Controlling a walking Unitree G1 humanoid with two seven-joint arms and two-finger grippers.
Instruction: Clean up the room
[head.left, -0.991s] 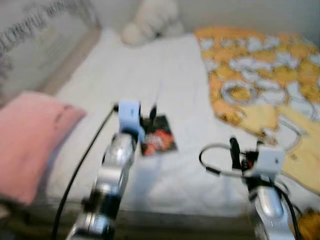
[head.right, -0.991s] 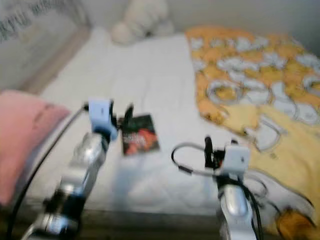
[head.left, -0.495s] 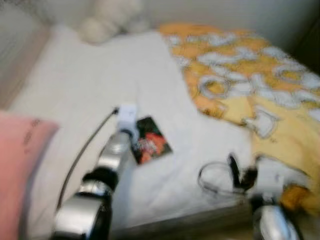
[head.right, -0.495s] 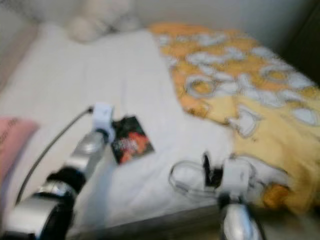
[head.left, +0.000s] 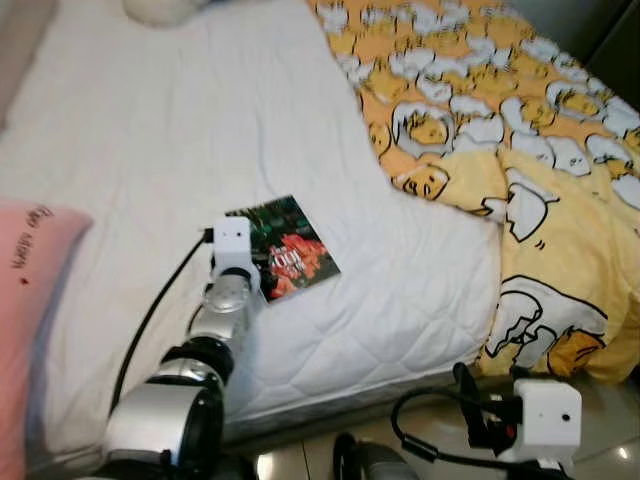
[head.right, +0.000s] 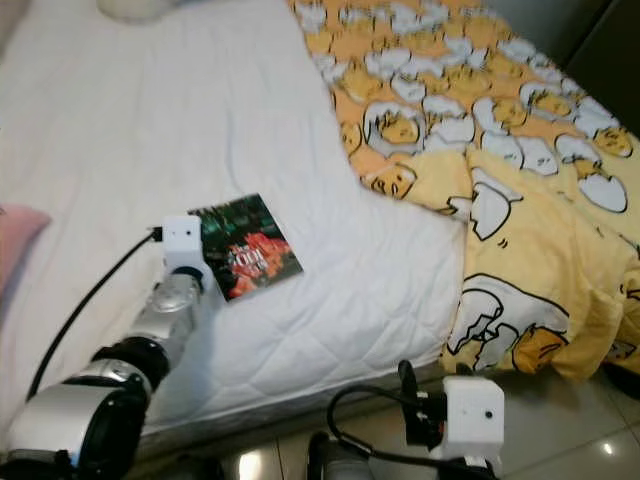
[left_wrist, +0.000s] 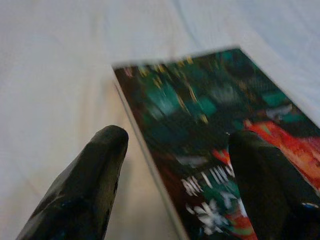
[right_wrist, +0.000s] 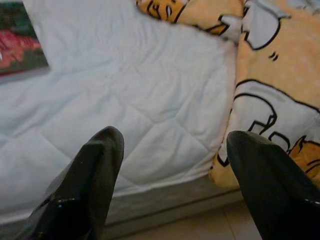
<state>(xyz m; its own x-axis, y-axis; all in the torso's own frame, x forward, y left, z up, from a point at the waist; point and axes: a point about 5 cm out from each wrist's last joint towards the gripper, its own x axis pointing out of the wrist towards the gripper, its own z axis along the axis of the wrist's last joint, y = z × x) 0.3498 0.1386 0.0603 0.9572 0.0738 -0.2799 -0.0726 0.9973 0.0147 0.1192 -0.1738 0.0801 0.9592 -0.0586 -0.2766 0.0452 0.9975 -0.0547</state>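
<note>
A dark book (head.left: 288, 250) with a green and red cover lies flat on the white bed (head.left: 150, 120), near its front edge. My left arm reaches over the bed, and its white wrist camera box (head.left: 232, 243) sits at the book's left edge. In the left wrist view my left gripper (left_wrist: 172, 165) is open and low over the sheet. The book's (left_wrist: 215, 140) near edge runs between the two fingers, with one fingertip (left_wrist: 107, 145) over the sheet and the other over the cover. My right gripper (right_wrist: 172, 160) is open and empty, hanging low in front of the bed's front edge.
A yellow blanket (head.left: 520, 150) with a cartoon print covers the bed's right side and hangs over the front corner. A pink pillow (head.left: 30, 290) lies at the left. A white plush toy (head.left: 160, 8) sits at the far end. Shiny floor tiles (head.left: 610, 450) lie below the bed.
The camera has swung down and to the right, and the picture is sharp now. My left gripper stays at the book's left edge. My right gripper has dropped from over the bed to below its front edge.
</note>
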